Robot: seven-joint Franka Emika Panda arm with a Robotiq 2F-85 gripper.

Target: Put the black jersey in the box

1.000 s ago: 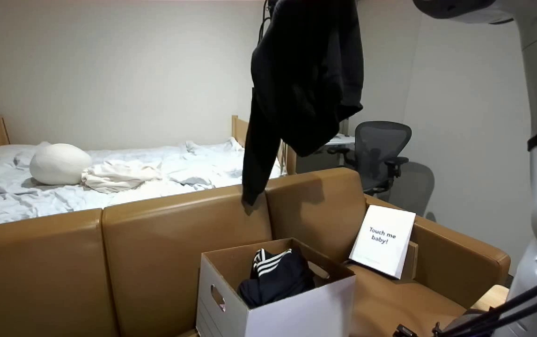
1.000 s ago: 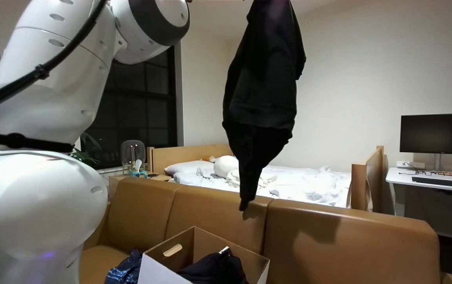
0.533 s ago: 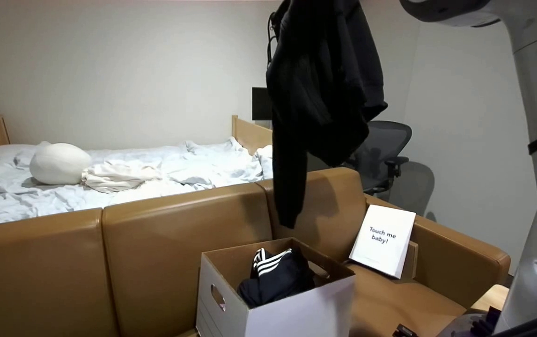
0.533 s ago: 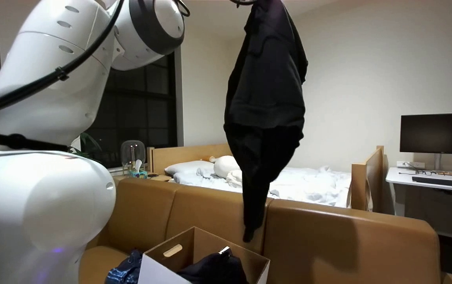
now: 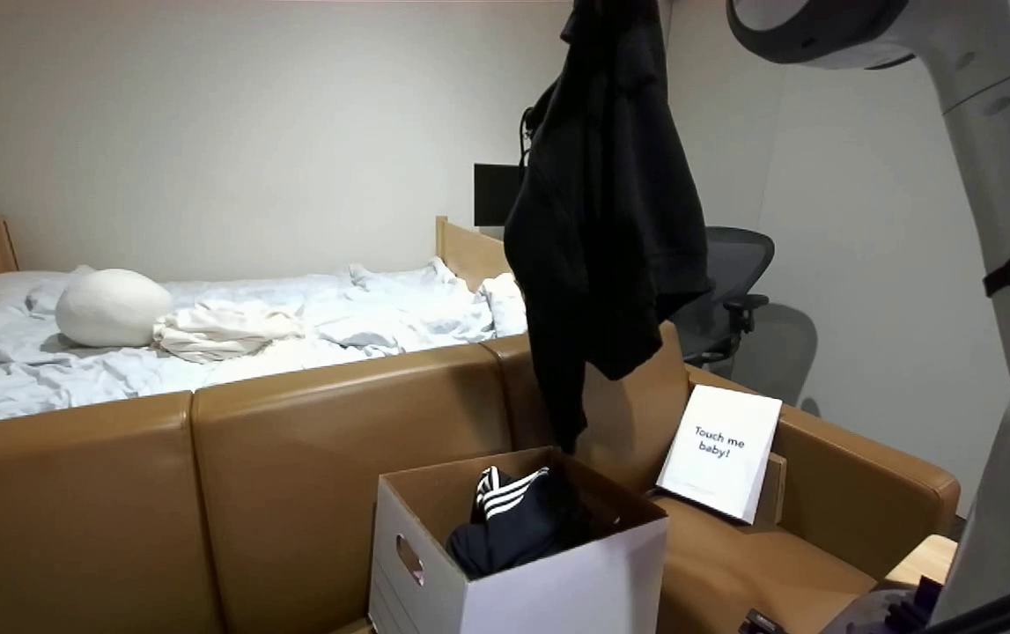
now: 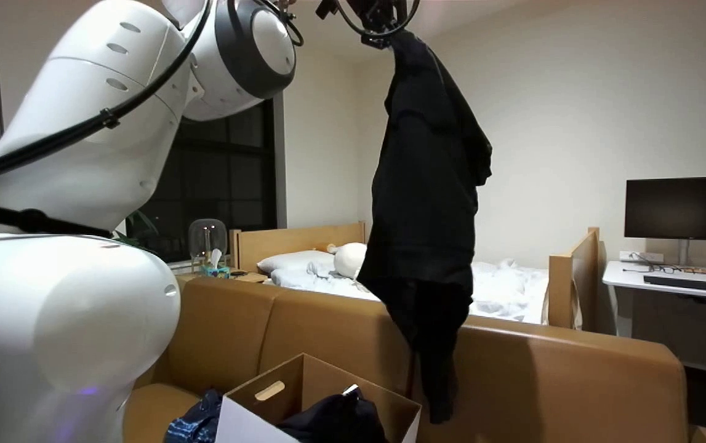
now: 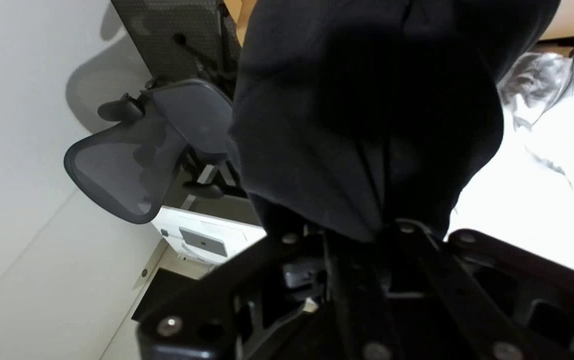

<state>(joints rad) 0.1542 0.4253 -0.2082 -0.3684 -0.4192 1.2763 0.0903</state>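
Black jersey (image 6: 429, 203) hangs in the air from the robot's hand (image 6: 383, 38), narrow at the top and fuller below. The hand is gripping the jersey by that upper end; in the wrist view the cloth runs out from between the fingers, and its dark folds fill the middle of the view. One slim sleeve end (image 6: 440, 400) dangles lowest. In an exterior view it hangs before the back of the brown sofa (image 6: 586, 381), just past a corner of the white cardboard box (image 6: 242, 424); in an exterior view the sleeve end (image 5: 566, 431) lines up with the far rim of the box. Whether cloth and cardboard touch, I cannot tell.

The box has its top open and is brown inside, its base cut off by the frame edge. In it lies a bunched dark garment (image 5: 522, 528) with white stripes. A blue denim-like garment (image 6: 196, 421) rests on the sofa seat just beside the box. Near the sofa's arm a white sign (image 5: 725, 453) reading "Touch me baby!" leans back, tilted.

Behind the sofa are a wooden bed (image 6: 580, 277) with rumpled pale bedding (image 5: 399, 308), a rounded white cushion (image 5: 114, 308), a mesh office chair (image 7: 126, 160) and a black monitor (image 6: 685, 209).
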